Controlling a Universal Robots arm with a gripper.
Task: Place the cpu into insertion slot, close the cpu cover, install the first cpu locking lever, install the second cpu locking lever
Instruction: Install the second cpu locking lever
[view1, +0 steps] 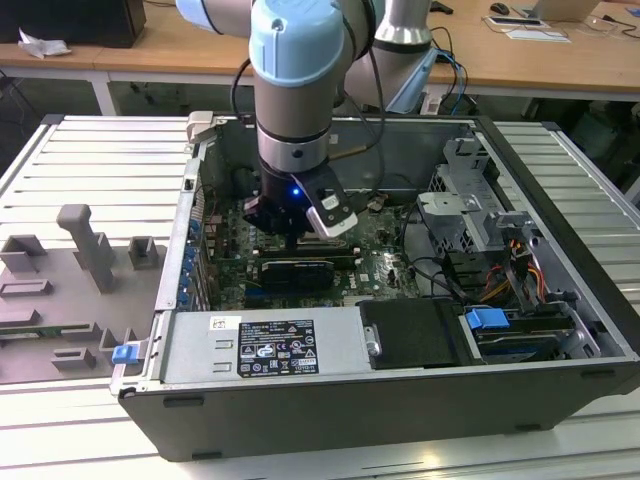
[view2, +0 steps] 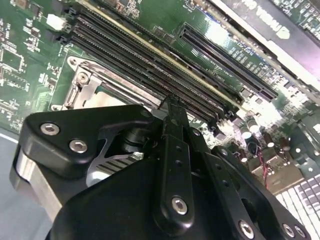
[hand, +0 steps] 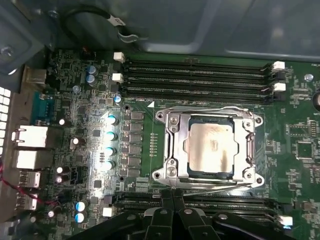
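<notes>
A: How many task parts did we count?

B: One cpu (hand: 212, 148), seated in the one insertion slot (hand: 165, 146), with one cpu cover (hand: 209, 118) lying flat around it. Two memory slot banks (hand: 200, 77) flanked the socket.

A: And the gripper (hand: 172, 196)?

B: Its fingers (view2: 173, 112) met in a narrow, closed tip just beside the socket edge, holding nothing. In the exterior view the arm (view1: 298, 90) hid the socket; the levers were hard to make out.
</notes>
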